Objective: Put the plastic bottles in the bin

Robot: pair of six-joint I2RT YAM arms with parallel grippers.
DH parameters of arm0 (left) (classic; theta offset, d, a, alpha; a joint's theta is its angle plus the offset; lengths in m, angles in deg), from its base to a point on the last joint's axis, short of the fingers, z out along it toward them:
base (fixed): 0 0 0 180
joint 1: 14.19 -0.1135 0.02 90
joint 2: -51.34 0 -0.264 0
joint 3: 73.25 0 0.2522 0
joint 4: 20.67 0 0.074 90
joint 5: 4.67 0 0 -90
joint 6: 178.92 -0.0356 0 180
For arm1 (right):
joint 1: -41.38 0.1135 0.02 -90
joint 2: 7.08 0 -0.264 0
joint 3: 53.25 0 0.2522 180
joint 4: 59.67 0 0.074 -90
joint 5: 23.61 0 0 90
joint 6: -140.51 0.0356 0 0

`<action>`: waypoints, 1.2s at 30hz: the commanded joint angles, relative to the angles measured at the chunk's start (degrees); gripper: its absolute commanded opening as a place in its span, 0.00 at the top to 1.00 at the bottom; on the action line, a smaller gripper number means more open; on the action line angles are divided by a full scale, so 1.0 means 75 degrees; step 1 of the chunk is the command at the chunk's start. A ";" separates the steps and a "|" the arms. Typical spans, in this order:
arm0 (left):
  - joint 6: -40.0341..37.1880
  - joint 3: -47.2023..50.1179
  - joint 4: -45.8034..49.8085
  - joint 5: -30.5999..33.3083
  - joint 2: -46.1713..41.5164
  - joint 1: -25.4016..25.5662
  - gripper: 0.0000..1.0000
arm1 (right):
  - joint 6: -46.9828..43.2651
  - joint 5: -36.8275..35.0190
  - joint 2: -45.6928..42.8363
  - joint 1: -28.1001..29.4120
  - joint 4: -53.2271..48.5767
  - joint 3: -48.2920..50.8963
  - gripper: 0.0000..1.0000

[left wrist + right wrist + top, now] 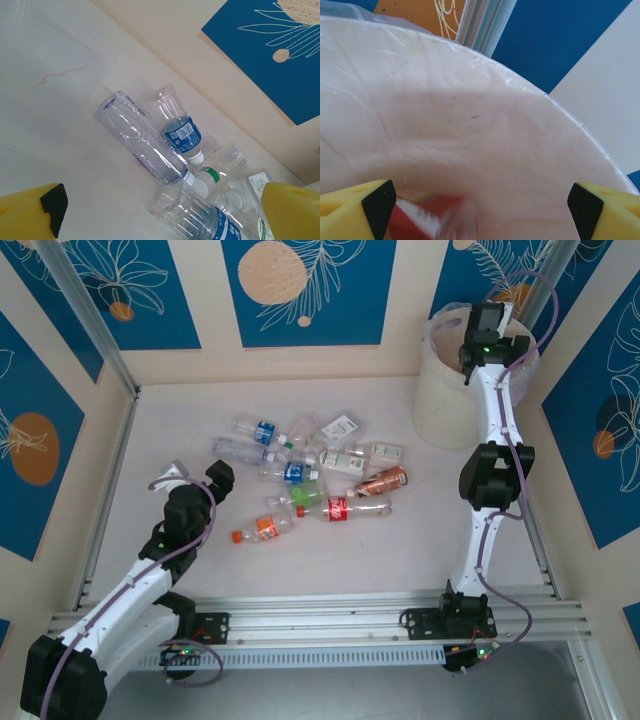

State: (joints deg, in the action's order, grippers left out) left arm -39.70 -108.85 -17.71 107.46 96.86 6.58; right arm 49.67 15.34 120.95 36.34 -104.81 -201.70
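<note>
Several plastic bottles (310,475) lie in a loose heap on the middle of the table. My left gripper (215,480) stands open just left of the heap. In the left wrist view the left gripper (165,210) is well above the table, with a clear label-less bottle (140,140), a blue-labelled bottle (182,132) and another blue-labelled one (200,215) ahead of it. My right gripper (487,325) hangs over the bin (440,410) at the far right. There the right gripper (480,210) is open, and a blurred red-labelled bottle (420,220) shows below it inside the bin's lined wall (470,115).
Beige walls with blue panels (300,290) close the table in at the back and sides. A metal rail (330,615) runs along the near edge. Bare tabletop (170,430) lies left of the heap and between heap and bin.
</note>
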 commanded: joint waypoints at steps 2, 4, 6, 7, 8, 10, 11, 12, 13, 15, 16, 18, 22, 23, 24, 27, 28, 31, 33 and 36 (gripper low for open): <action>0.0139 0.0040 0.0174 -0.0060 -0.0062 -0.0122 0.00 | 0.0510 0.0067 -0.0430 0.0024 -0.0212 -0.0246 0.08; 0.0139 0.0002 0.0226 -0.0092 -0.0047 -0.0127 0.00 | 0.0763 0.0306 -0.0635 0.0049 -0.0378 -0.0250 0.07; 0.0070 -0.0086 0.0389 -0.0142 0.0026 -0.0130 0.00 | 0.1052 0.0584 -0.0887 0.0088 -0.0551 -0.0218 0.05; 0.0017 -0.0203 0.0585 -0.0178 0.0091 -0.0127 0.00 | 0.1194 0.0754 -0.1045 0.0108 -0.0606 -0.0168 0.04; -0.0024 -0.0331 0.0807 -0.0215 0.0176 -0.0133 0.00 | 0.1289 0.0905 -0.1202 0.0137 -0.0627 -0.0082 0.03; -0.0138 -0.0646 0.1260 -0.0346 0.0441 -0.0133 0.00 | 0.1471 0.1288 -0.1629 0.0201 -0.0553 0.0214 0.02; -0.0134 -0.0753 0.1428 -0.0405 0.0576 -0.0132 0.00 | 0.1648 0.1448 -0.1828 0.0214 -0.0517 0.0395 0.01; -0.0106 -0.0900 0.1623 -0.0497 0.0734 -0.0126 0.00 | 0.1820 0.1796 -0.2097 0.0215 -0.0522 0.0616 0.01; -0.0080 -0.1039 0.1833 -0.0610 0.0899 -0.0111 0.00 | 0.1945 0.2029 -0.2360 0.0241 -0.0445 0.0892 0.00; -0.0066 -0.1354 0.2287 -0.0745 0.1237 -0.0045 0.00 | 0.2101 0.2310 -0.2863 0.0313 -0.0257 0.1428 0.00; -0.0058 -0.1520 0.2558 -0.0769 0.1419 0.0018 0.00 | 0.2162 0.2535 -0.3150 0.0350 -0.0100 0.1780 0.00; -0.0173 -0.1782 0.2979 -0.0835 0.1683 0.0072 0.00 | 0.2312 0.2993 -0.3717 0.0400 0.0248 0.2540 0.00; -0.1476 -0.2133 0.3171 -0.1609 0.2037 0.0113 0.00 | 0.2548 0.4263 -0.5047 0.0461 0.1053 0.4253 0.00; -0.1927 -0.2170 0.3133 -0.1930 0.2084 0.0127 0.00 | 0.2512 0.4636 -0.5340 0.0461 0.1228 0.4639 0.00; -0.2386 -0.2211 0.3138 -0.2229 0.2110 0.0178 0.00 | 0.2432 0.5077 -0.5679 0.0461 0.1482 0.5096 0.01; -0.3496 -0.2261 0.3273 -0.2624 0.2117 0.0372 0.00 | 0.2419 0.6008 -0.6584 0.0483 0.2223 0.6468 0.01; -0.3804 -0.2295 0.3337 -0.2627 0.2111 0.0462 0.00 | 0.2421 0.6367 -0.6890 0.0494 0.2507 0.6972 0.00; -0.4450 -0.2593 0.3896 -0.2460 0.2169 0.0672 0.00 | 0.2422 0.7228 -0.7700 0.0542 0.3189 0.8231 0.00; -0.4927 -0.3062 0.4713 -0.2159 0.2424 0.0758 0.00 | 0.2370 0.7507 -0.8154 0.0606 0.3443 0.8854 0.00; -0.6288 -0.3553 0.5620 -0.1971 0.2777 0.1079 0.00 | 0.2179 0.7636 -0.8736 0.0698 0.3597 0.9650 0.01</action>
State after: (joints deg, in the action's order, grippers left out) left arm -74.54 -132.02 15.35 91.53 116.20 12.77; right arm 66.98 67.05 58.96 40.91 -83.26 -132.51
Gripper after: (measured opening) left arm 0.998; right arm 0.995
